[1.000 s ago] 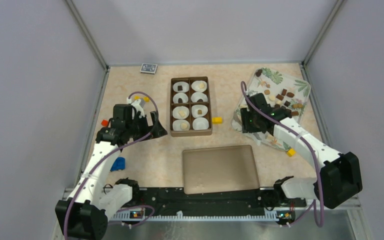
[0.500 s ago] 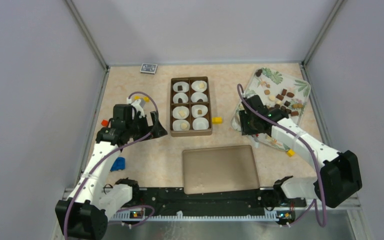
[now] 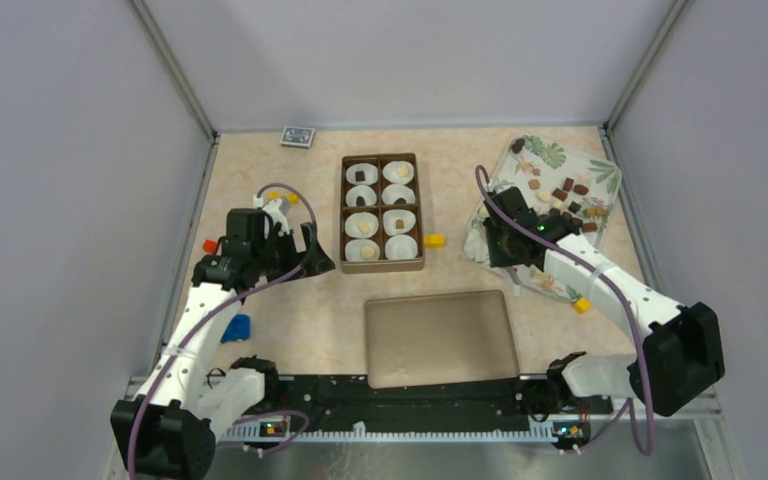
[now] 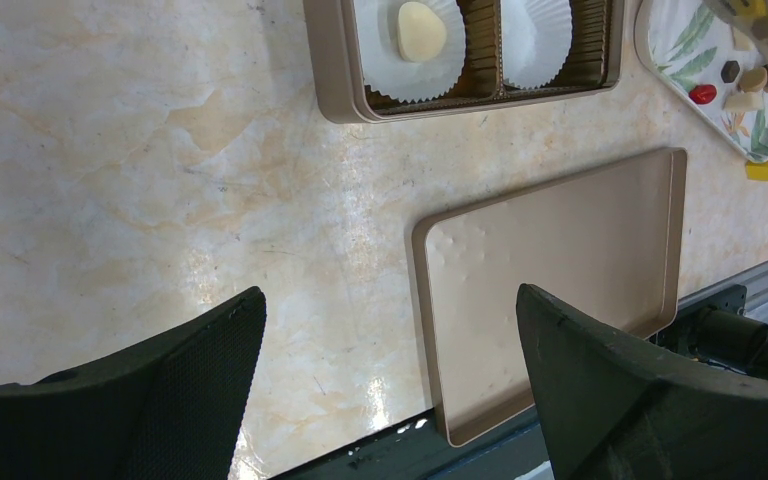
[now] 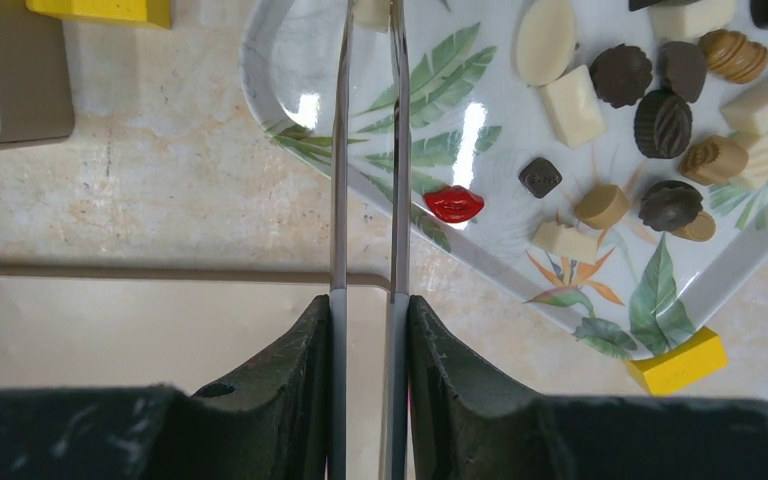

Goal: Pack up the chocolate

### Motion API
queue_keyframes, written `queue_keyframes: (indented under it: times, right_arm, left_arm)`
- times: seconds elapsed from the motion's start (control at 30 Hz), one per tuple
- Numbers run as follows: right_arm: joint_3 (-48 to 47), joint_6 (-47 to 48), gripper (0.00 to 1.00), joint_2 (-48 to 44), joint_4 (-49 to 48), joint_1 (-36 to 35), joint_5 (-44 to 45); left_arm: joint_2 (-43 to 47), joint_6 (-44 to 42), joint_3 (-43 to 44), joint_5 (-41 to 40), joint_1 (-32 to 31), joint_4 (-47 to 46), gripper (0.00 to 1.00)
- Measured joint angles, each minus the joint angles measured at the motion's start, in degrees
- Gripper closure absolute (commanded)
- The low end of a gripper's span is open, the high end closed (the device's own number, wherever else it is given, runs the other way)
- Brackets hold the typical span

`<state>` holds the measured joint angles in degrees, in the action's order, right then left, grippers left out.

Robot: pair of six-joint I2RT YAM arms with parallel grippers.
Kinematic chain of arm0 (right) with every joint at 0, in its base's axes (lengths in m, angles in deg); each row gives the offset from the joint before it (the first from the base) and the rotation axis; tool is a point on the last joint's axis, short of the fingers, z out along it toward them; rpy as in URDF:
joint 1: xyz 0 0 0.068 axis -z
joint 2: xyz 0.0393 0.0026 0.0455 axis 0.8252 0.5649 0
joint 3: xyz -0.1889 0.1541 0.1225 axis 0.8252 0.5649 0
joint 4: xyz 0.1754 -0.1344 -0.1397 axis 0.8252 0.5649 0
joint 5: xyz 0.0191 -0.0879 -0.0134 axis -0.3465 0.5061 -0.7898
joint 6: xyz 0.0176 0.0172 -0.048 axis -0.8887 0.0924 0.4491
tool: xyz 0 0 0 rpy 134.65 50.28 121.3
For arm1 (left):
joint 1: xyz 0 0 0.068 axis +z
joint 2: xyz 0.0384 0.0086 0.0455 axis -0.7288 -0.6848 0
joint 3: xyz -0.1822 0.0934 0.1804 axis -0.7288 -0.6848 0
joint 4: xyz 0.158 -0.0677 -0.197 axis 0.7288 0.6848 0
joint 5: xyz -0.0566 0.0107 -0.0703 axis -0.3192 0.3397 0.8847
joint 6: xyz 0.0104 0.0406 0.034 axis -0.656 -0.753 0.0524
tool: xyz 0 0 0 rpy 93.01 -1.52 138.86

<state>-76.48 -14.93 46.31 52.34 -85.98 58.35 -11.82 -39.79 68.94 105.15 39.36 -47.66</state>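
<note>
Overhead, the left gripper [image 3: 310,255] hangs over the table [image 3: 270,170] just left of the box [image 3: 344,212], while the right gripper [image 3: 488,240] sits at the near-left edge of the leaf-print tray [image 3: 600,170]. Most of the chocolate [image 3: 563,192] lies scattered on that tray in dark, brown and cream bits. A few more pieces sit in paper cups [image 3: 398,246] in the box. The lid [image 3: 440,338] lies flat nearer the arm bases, and a yellow block [image 3: 434,240] rests just right of the box. Seen from the left wrist, the jaws stand wide apart with nothing between them, above bare table. The lid is beyond them, and the box end shows one cream piece [image 4: 420,30] in a cup. Seen from the right wrist, the fingers [image 5: 300,380] are squeezed onto thin metal tweezers [image 5: 340,150], whose two blades run nearly parallel and close together out over the tray's rim. Something cream shows between the tips at the frame's top edge, but I can't tell whether it is pinched. A red lip-shaped sweet [image 5: 454,203] lies just right of the blades.
</note>
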Motion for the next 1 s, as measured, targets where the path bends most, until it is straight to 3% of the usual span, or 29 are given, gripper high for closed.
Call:
queue_keyframes:
  times: [0.17,0.3,0.53,0.73,1.0]
  right_arm:
    - [-2.93,-0.26,1.00,-3.69,1.42,-0.85,0.90]
    - [-7.98,-1.07,1.00,-5.46,1.16,-7.26,1.46]
    - [-13.94,-2.12,1.00,1.73,-3.32,-18.21,1.27]
    - [-13.81,-2.60,0.98,8.98,-3.80,-20.85,0.00]
    - [-12.50,-3.21,0.87,9.35,-4.66,-22.01,-0.61]
  left_arm:
    - [0.00,0.00,0.00,0.00,0.00,0.00,0.01]
    - [0.00,0.02,0.00,0.04,0.00,-0.02,0.01]
    - [0.02,0.00,0.00,0.00,0.00,0.02,0.01]
    - [0.35,-0.02,0.00,-0.42,0.00,0.09,0.01]
    - [0.55,-0.02,-0.02,-0.44,0.00,0.07,0.01]
